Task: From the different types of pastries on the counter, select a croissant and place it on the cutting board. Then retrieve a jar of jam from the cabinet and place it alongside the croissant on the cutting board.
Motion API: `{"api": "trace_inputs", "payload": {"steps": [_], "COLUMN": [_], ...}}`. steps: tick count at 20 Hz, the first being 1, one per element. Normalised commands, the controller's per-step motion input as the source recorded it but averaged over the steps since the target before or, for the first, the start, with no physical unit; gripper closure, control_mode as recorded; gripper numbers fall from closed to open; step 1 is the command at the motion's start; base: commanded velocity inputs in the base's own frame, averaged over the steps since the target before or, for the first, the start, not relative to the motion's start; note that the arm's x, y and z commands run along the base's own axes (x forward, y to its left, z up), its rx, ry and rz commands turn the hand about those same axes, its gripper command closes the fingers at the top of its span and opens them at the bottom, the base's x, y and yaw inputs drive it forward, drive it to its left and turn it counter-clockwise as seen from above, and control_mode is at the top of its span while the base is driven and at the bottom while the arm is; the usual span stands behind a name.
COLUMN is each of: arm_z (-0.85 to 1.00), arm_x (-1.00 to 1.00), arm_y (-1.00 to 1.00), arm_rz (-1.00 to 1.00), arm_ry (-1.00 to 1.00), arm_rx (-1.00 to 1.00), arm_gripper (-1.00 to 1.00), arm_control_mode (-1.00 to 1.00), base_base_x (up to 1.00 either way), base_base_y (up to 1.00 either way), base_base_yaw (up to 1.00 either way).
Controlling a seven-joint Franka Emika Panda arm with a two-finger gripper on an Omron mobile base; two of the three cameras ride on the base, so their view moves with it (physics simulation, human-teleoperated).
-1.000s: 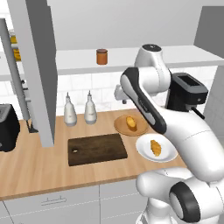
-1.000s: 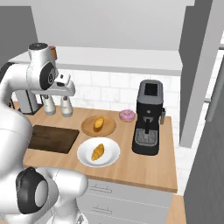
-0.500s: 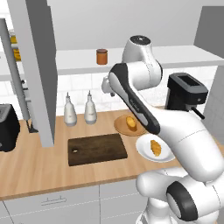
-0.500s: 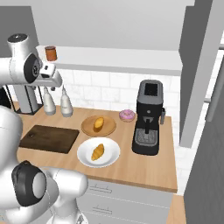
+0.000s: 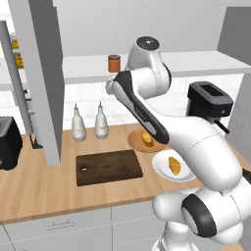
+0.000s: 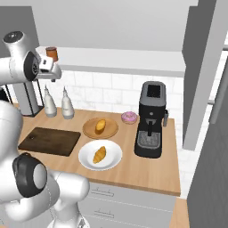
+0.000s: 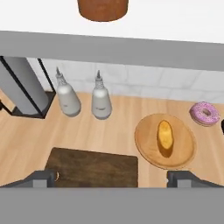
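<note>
High beside the cabinet shelf, the claw hangs with its jaws spread wide and nothing between them — one jar of jam stands on that shelf just past it, its base showing at the top of the hand view.

Down on the surface there are three pastries, each apart from the others. One croissant lies on a white plate near the front edge. One yellow-orange bun rests on a round light-wood plate behind it. One pink-frosted doughnut sits directly on the wood, by the backsplash and just beside a black coffee machine.

One dark cutting board lies bare to the left of the plates — its small hole near the left short end. Two white bottles stand side by side behind it, against the tiled wall. A black appliance sits at the far left of the left base view.
</note>
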Motion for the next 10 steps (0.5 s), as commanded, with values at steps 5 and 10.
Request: {"api": "trace_inputs", "payload": {"steps": [5,10], "arm_z": [0.39,0.63], "arm_x": [0.44,0.32], "arm_y": [0.26,0.05], "arm_rz": [0.02,0.07], "arm_ry": [-0.17,-0.05], "arm_rx": [0.01,0.01], "arm_gripper": [-1.00,-1.00], "arm_control_mode": [-1.00,-1.00], "base_base_x": [0.00,0.00], "base_base_y": [0.00,0.00], "base_base_yaw": [0.00,0.00]}}
